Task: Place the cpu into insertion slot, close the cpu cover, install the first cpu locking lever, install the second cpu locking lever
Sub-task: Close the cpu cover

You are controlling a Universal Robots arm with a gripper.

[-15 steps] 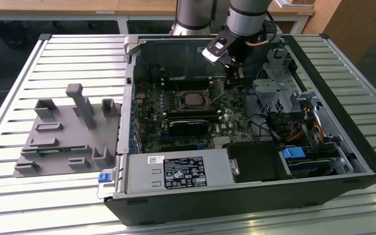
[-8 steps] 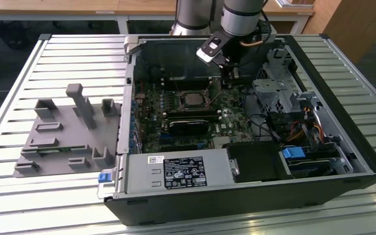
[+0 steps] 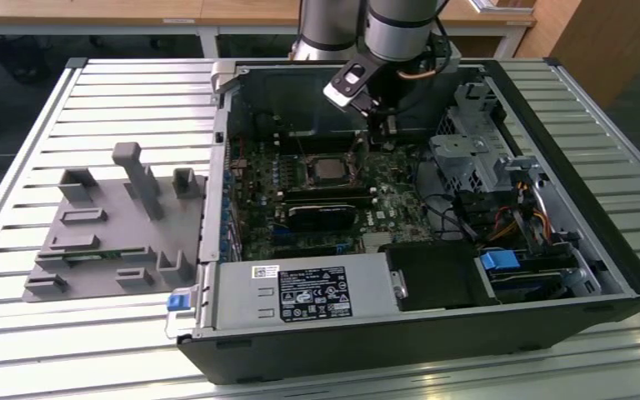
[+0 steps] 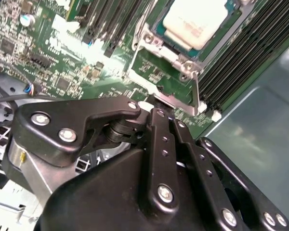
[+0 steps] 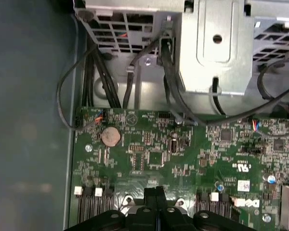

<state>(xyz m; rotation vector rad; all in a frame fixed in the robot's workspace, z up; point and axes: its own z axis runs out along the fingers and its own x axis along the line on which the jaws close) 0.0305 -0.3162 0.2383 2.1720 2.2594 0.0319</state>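
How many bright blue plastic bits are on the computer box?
2. The corner blue tab sits on the case's outer edge, toward the exterior view's left. The inner blue tab is inside the case, toward the exterior view's right. Others may be hidden.

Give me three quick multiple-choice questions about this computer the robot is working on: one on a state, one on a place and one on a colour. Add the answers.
1. The computer case is:
A) open, with its insides showing
B) shut on all sides
C) lying upside down

2. The cpu lies:
A) outside the case
B) in the insertion slot on the circuit board
C) on the case's outer rim

3. The circuit board is:
A) red
B) blue
C) green

Answers:
1 A: the exterior view looks straight in at boards, cables and drive cages.
2 B: in the second wrist view its pale top sits framed in the socket on the board.
3 C: the board is green in both wrist views.
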